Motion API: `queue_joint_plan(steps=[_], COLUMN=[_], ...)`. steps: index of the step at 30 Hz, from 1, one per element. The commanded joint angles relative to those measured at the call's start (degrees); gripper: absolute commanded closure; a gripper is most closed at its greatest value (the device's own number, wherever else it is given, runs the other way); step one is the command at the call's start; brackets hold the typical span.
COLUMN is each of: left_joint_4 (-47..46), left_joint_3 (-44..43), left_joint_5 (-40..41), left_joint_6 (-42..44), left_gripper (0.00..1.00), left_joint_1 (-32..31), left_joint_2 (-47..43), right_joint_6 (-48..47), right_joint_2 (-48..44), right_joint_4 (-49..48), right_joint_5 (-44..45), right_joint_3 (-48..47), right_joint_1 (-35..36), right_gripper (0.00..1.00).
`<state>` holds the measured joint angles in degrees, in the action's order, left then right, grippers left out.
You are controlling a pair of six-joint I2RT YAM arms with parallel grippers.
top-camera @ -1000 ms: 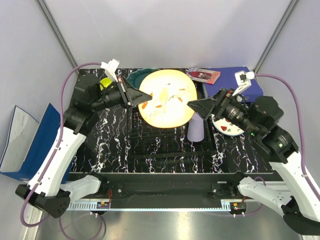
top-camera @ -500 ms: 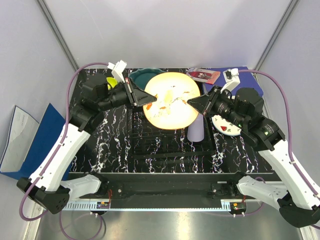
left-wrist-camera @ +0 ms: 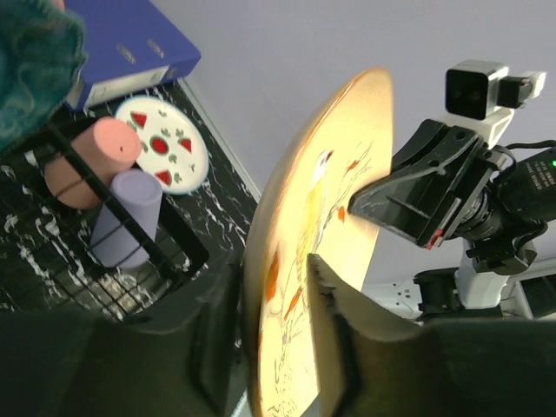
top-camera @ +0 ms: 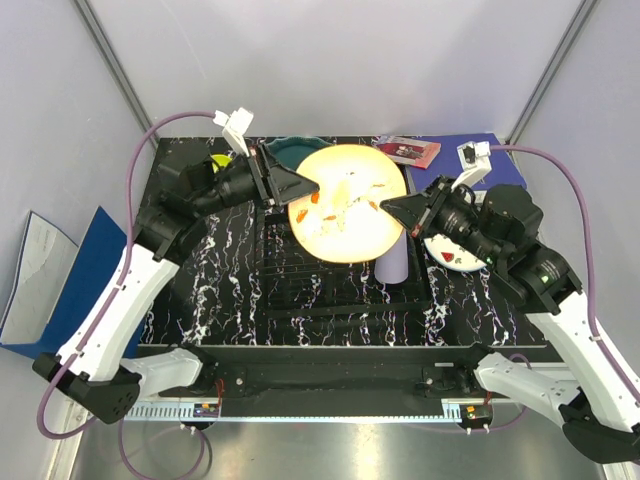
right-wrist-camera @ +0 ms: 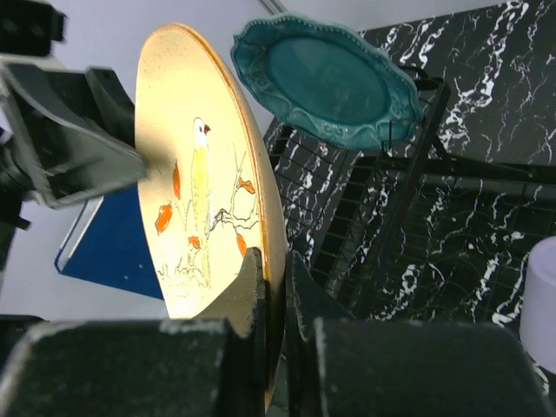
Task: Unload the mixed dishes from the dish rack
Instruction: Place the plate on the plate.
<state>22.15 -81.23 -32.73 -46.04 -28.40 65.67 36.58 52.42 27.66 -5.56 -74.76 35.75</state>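
A black marble desk with white veins is carrying a low black wire dish rack with upright dividers at its middle. A lavender cup is standing in the right end of the rack. The left wrist view shows a pink cup just beside it on the far side.

Above the rack, a round cream-orange plate, painted with a bird and orange leaves, is hanging in the air between the two arms, clear of the wires and tilted on edge. The right hand is clamping the plate's right rim. Its fingers are pressing tight on both faces. The left hand is sitting at the plate's left rim with its fingers partly spread. They are straddling the rim loosely rather than pinching it.

Just right of the rack, a white plate with red and green marks is lying flat on the desk, partly under the right arm. At the rack's far left, a teal scalloped plate is standing tilted in the dividers. Left of that, a small yellow bowl is peeking out from behind the left arm. Along the far edge, a small red-patterned booklet is lying next to a blue binder.
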Motion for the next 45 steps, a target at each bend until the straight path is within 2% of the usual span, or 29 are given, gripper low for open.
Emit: queue_joint_plan(steps=[1,2,3,9,14,19,21,25,29,30,32,33,34,35,36,39,41,45], left_joint_4=[-8.44,-8.27,-8.18,-7.47,-7.12,-6.69,-6.77,-7.47,-8.61,-8.88,-9.23,-9.67,-9.93,-10.11,-10.11,-9.33,-8.80,-8.00], left_joint_3=[-5.43,-5.78,-5.87,-5.96,-4.21,-1.39,0.10,4.23,8.27,9.24,11.70,12.58,13.98,14.60,15.05,16.10,16.54,18.12], left_joint_5=[1.43,1.88,2.32,7.49,11.89,16.91,17.96,17.44,14.19,13.05,12.26,11.99,11.81,11.81,11.81,12.16,12.51,12.52], left_joint_6=[1.56,1.83,2.01,2.71,4.03,6.66,6.75,6.05,3.77,2.90,2.36,2.10,2.01,1.92,2.09,3.23,4.03,4.82], left_gripper=[0.29,0.10,0.01,0.01,0.01,0.01,0.01,0.01,0.01,0.01,0.01,0.01,0.01,0.01,0.01,0.01,0.01,0.01], left_joint_1=[-0.25,-0.25,-0.25,1.94,5.37,5.73,5.64,5.73,5.73,5.73,5.73,5.64,5.73,5.73,5.73,5.73,5.73,5.55], left_joint_2=[-1.07,-1.07,-1.33,-3.88,-9.94,-15.57,-17.68,-19.79,-20.41,-20.67,-21.19,-21.98,-22.42,-22.86,-23.39,-24.97,-25.50,-25.42], right_joint_6=[-1.51,-1.51,-1.34,-2.12,-3.97,-6.08,-6.25,-7.66,-9.50,-9.51,-6.72,-4.52,0.55,2.51,3.58,1.83,4.19,10.08], right_joint_2=[-2.32,-2.41,-2.50,-5.40,-7.16,-5.41,-5.14,-3.04,2.32,5.12,7.86,10.22,11.37,12.52,14.27,17.00,17.27,15.96], right_joint_4=[-1.82,-1.82,-1.47,0.29,3.10,7.40,7.93,8.29,8.99,9.25,10.57,11.09,11.36,11.10,10.32,7.85,4.35,-4.44], right_joint_5=[0.29,0.46,0.64,9.32,22.68,35.68,38.07,45.80,48.01,47.14,41.20,29.50,22.42,16.09,11.93,12.51,10.32,0.58], right_joint_3=[-1.17,-1.35,-1.53,-3.02,-8.02,-12.86,-13.48,-15.23,-20.15,-21.03,-23.23,-23.85,-23.85,-23.68,-23.07,-22.19,-18.77,-8.41], right_joint_1=[0.99,0.99,0.99,0.99,0.99,0.99,0.99,0.99,0.64,-0.14,-9.51,-16.26,-22.67,-34.49,-35.39,-37.85,-40.04,-46.54], right_gripper=[1.00,1.00,1.00,1.00,1.00,1.00,1.00,1.00,1.00,1.00,1.00,1.00,1.00,1.00,1.00,1.00,1.00,1.00])
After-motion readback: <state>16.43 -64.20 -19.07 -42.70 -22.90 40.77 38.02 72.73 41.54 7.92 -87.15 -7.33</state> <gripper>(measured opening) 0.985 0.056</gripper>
